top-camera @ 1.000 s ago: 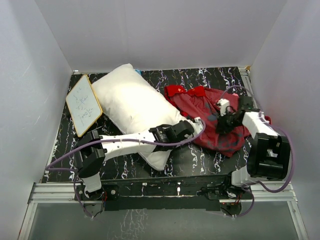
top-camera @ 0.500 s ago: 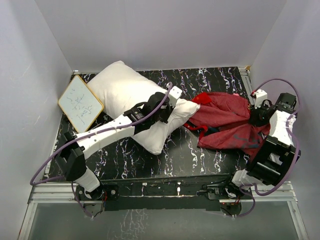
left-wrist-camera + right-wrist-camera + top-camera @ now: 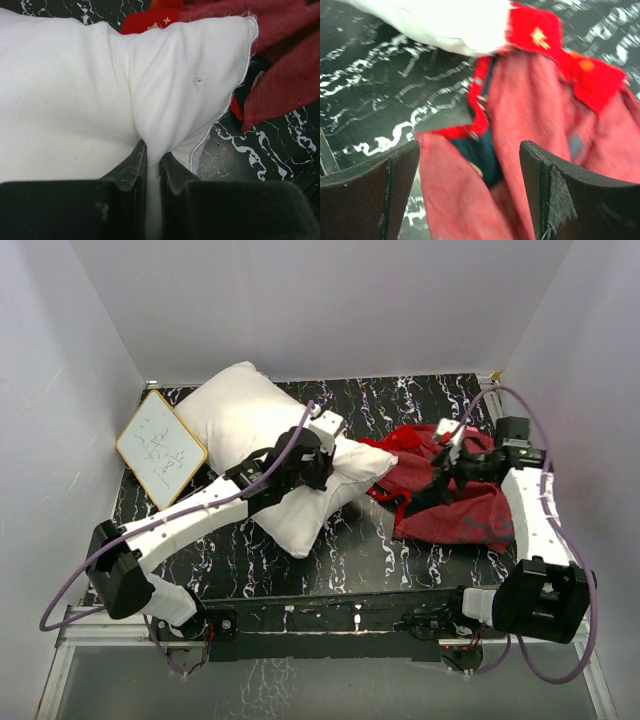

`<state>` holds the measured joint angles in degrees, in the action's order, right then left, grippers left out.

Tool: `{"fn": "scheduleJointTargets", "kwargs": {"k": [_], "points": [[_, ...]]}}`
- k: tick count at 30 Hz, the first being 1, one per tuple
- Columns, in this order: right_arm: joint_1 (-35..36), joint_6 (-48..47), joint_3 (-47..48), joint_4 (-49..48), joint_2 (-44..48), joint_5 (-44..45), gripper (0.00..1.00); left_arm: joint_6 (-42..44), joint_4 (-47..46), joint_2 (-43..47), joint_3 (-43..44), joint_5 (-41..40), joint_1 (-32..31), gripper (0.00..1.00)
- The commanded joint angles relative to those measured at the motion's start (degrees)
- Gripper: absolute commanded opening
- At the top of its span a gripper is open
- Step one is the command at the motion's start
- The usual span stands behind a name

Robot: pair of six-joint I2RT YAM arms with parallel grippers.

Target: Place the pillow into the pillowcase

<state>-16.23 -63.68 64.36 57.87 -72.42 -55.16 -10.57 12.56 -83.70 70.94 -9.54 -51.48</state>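
While our left pincer (image 3: 152, 152) pinched the pillow (image 3: 75, 90), its corner pointed right toward the pillowcase (image 3: 530, 115) under our spread right pincer (image 3: 467, 150).

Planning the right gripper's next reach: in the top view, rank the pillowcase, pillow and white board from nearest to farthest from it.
1. pillowcase, on the right, under the right gripper.
2. pillow, in the middle, its corner by the pillowcase.
3. white board, at the far left.
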Motion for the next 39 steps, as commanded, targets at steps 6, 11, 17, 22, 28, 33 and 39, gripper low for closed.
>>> {"fn": "scheduleJointTargets", "kwargs": {"k": [6, 11, 17, 22, 28, 33, 39], "points": [[18.55, 19.63, -4.72, -31.53, -5.03, 13.54, 0.78, -3.06, -2.95, 10.19, 5.07, 0.56, 2.78, 0.0], [18.81, 27.62, -4.74, -38.49, -11.36, 25.79, 0.67, -2.37, -3.46, 13.6, 4.76, -1.98, 3.34, 0.0], [19.2, 27.65, -9.11, -44.63, -12.78, 34.87, 0.67, -1.47, -2.8, 16.89, 2.99, -2.97, 3.69, 0.0], [19.65, 27.16, -9.12, -45.18, -15.65, 38.72, 0.43, -2.28, -3.06, 17.51, 1.61, 0.16, 3.77, 0.0], [19.63, 33.07, -1.63, -46.79, -13.02, 32.09, 0.08, -2.56, -4.68, 17.89, -1.98, 4.17, 3.75, 0.0], [19.63, 38.97, 8.07, -53.95, -19.28, 38.23, 0.08, -2.43, -6.0, 17.68, -4.57, 5.98, 3.82, 0.0], [19.56, 40.73, 18.5, -53.05, -31.72, 42.83, 0.56, -2.0, -6.62, 17.48, -6.96, 6.18, 3.76, 0.0]]}}
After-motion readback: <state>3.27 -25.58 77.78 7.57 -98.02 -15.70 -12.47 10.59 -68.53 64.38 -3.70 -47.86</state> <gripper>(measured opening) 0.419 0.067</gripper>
